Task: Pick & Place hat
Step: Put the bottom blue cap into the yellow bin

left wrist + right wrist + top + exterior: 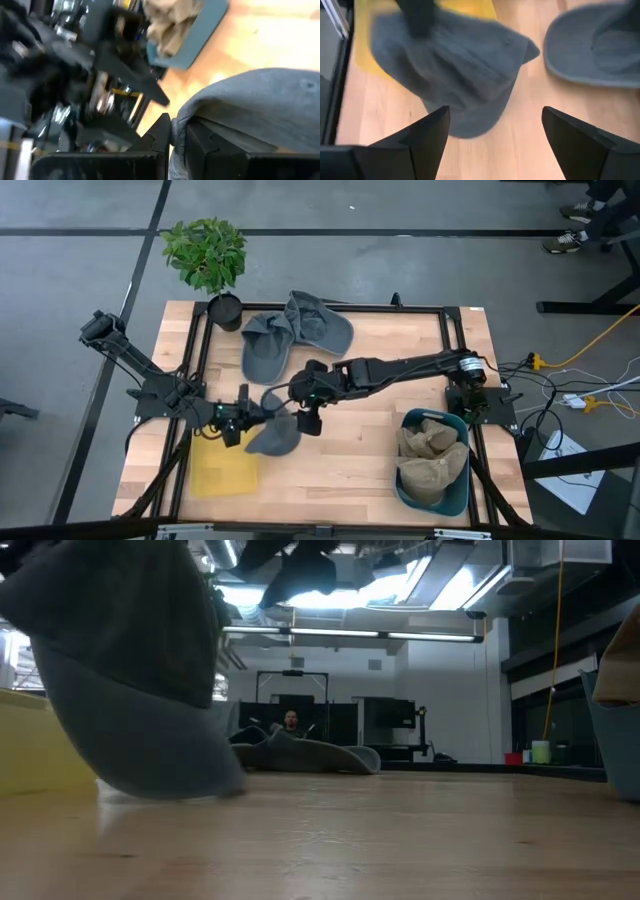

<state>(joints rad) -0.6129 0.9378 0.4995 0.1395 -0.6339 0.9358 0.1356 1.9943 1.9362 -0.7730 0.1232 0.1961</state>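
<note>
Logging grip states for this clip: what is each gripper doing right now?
Left gripper: shut on the grey hat.
Right gripper: open, holding nothing, just above that hat.

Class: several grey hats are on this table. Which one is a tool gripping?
The grey hat by the yellow mat, clamped in the left tool. The two other grey hats lie untouched at the far edge.
</note>
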